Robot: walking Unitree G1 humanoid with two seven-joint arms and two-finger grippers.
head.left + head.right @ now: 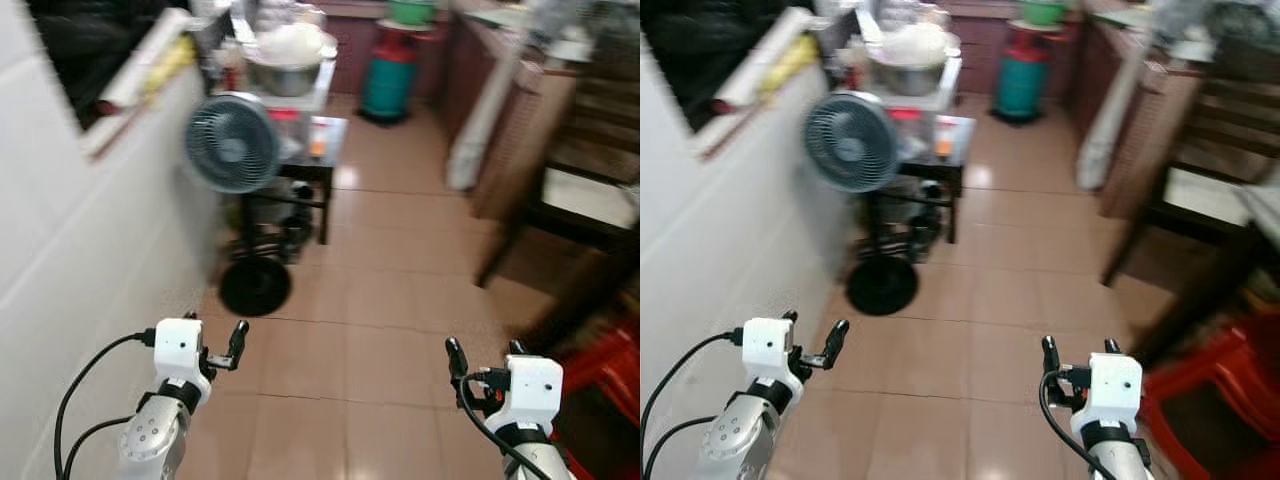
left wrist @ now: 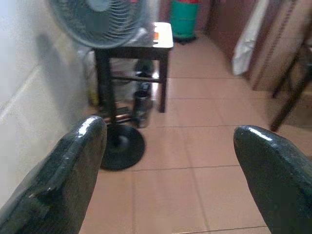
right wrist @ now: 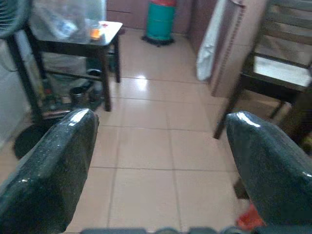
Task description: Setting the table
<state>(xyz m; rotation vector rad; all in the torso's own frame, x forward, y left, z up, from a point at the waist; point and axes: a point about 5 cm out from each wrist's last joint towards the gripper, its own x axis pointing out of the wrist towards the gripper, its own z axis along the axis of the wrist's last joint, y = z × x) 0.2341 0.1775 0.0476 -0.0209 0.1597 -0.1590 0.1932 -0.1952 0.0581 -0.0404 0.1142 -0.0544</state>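
Left gripper (image 1: 214, 340): raised in front of the body over the tiled floor (image 1: 400, 300), fingers spread wide, nothing between them.
Right gripper (image 1: 486, 368): raised at matching height, fingers spread wide, nothing held.
Task items: no plate, bowl or cutlery for laying out is identifiable. A metal basin (image 1: 285, 75) with a white mass in it stands on a cluttered surface at the far end of the room; whether it belongs to the task cannot be told.
Dining table: none can be identified; a dark wooden chair (image 1: 570, 200) stands on the robot's right.
Step in hand (judgement): transit through the room, both grippers empty; the task appears barely begun.
Hazard 1: the standing fan (image 1: 233, 142) and its round black base (image 1: 255, 285) lie near the white wall on the left; a leftward drift could clip the base and topple the fan.
Hazard 2: the small dark side table (image 1: 310, 165) behind the fan has clutter beneath it; contact could scatter this.
Hazard 3: a red plastic stool (image 1: 600, 375) sits close to the right arm; a swing or side-step could strike it.
Hazard 4: the head views are blurred, so obstacle positions are less certain.
Hazard 5: a green gas cylinder (image 1: 388, 75) stands at the far end; keep clear.
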